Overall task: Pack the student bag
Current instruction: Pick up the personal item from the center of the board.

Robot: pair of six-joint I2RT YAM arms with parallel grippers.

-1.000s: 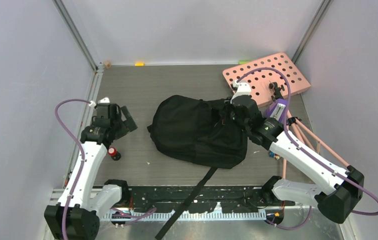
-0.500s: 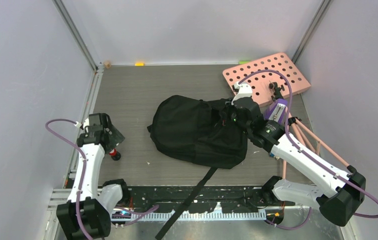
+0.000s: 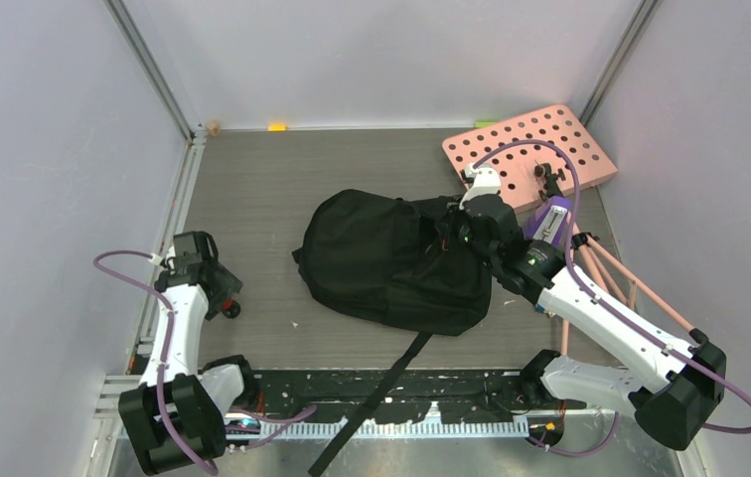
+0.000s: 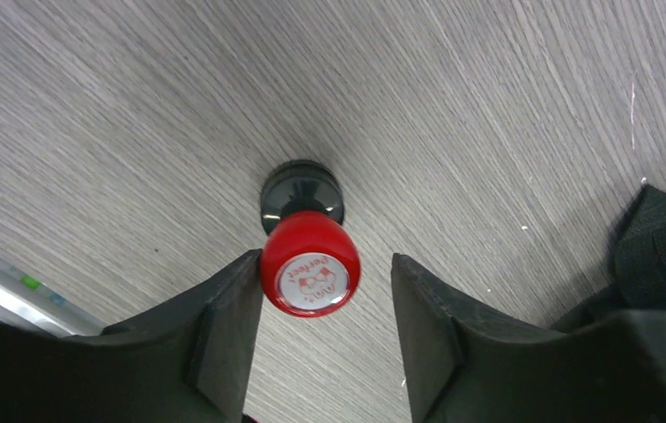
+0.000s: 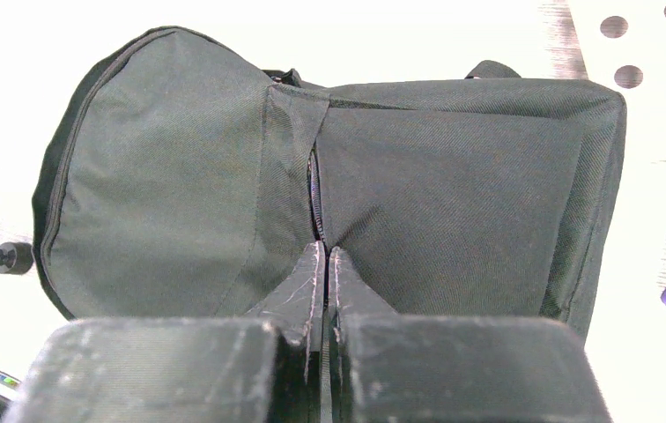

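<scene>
The student bag (image 3: 391, 260) is a large black backpack lying flat mid-table; it fills the right wrist view (image 5: 453, 176). My right gripper (image 3: 456, 234) is at the bag's right end, its jaws shut (image 5: 325, 248) on the fabric at the bag's zip line. A small stamp with a red knob (image 4: 309, 264) and a black base (image 4: 301, 189) stands on the table near the left wall (image 3: 227, 308). My left gripper (image 3: 221, 295) hangs over it, open (image 4: 325, 257), with the knob between the fingers and against the left finger (image 4: 224, 308).
A pink board with round holes (image 3: 530, 154) lies at the back right. A purple object (image 3: 550, 219) and thin pink rods (image 3: 610, 273) are beside the right arm. A long black strap (image 3: 381, 397) trails off the near edge. The left wall is close to the left arm.
My left arm has pulled back toward the near left and turned down over the red stamp, which now sits between its open fingers. The right arm and bag have barely moved.
</scene>
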